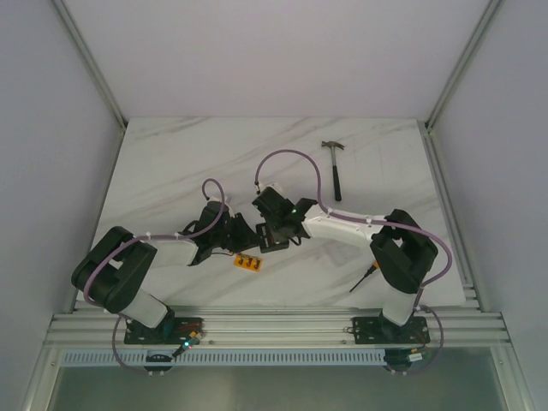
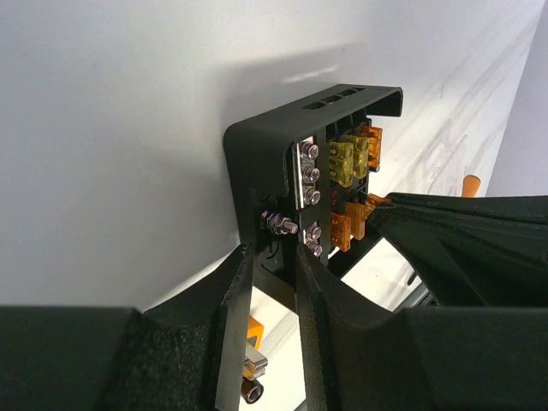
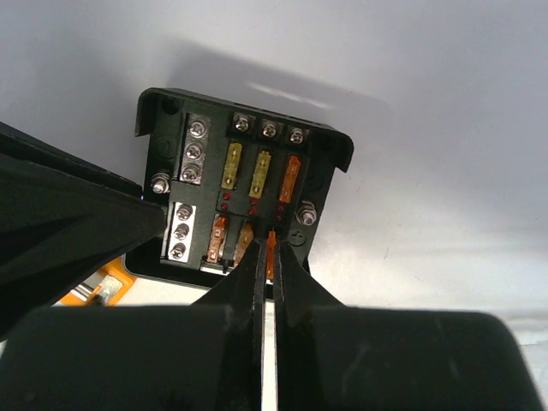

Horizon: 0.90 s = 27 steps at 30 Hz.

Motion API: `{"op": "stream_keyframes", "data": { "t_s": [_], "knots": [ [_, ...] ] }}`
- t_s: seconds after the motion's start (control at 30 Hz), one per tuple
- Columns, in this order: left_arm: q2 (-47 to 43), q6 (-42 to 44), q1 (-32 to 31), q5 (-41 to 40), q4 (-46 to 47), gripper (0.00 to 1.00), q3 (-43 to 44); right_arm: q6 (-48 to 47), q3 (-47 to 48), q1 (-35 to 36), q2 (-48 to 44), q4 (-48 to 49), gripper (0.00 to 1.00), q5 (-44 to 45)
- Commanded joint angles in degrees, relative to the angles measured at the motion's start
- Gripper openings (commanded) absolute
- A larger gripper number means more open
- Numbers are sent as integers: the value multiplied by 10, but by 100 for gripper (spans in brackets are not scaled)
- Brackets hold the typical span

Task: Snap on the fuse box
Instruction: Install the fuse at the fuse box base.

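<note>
Right gripper (image 3: 271, 257) nearest, jaws all but closed on an orange fuse (image 3: 271, 241) in the 6 o'clock row of the fuse box (image 3: 158, 116). Left gripper (image 2: 274, 257) part-open, clamped on the box's wall at its 9 o'clock; box at table (image 1: 171, 163) centre, between both wrists. Inside box: two yellow fuses (image 3: 231, 165), more orange ones, screw terminals (image 3: 195, 151); orange strip (image 1: 249, 263) on the table just at 6 o'clock of the box.
</note>
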Motion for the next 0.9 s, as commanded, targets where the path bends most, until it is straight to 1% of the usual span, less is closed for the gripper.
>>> {"op": "stream_keyframes", "data": {
  "t_s": [0.0,0.13,0.27,0.57,0.63,0.77,0.87],
  "knots": [
    [5,1,-5,-7,-17,36,-5,-24,-27,14,61,-24,0,14],
    [6,0,-6,-7,-17,35,-4,-13,-19,18,76,-42,0,38],
    [5,-1,-6,-7,-17,35,-5,10,-26,4,71,-56,0,53],
    [5,-1,-6,-8,-18,35,-5,22,-1,-5,48,-71,0,-5],
    [4,-1,-6,-8,-17,35,-6,27,8,-8,49,-85,3,-2],
    [3,-1,-6,-8,-19,35,-7,29,17,-18,40,-98,13,-18],
    [3,-1,-6,-8,-18,35,-6,27,25,-20,36,-102,15,-31]
  ]
}}
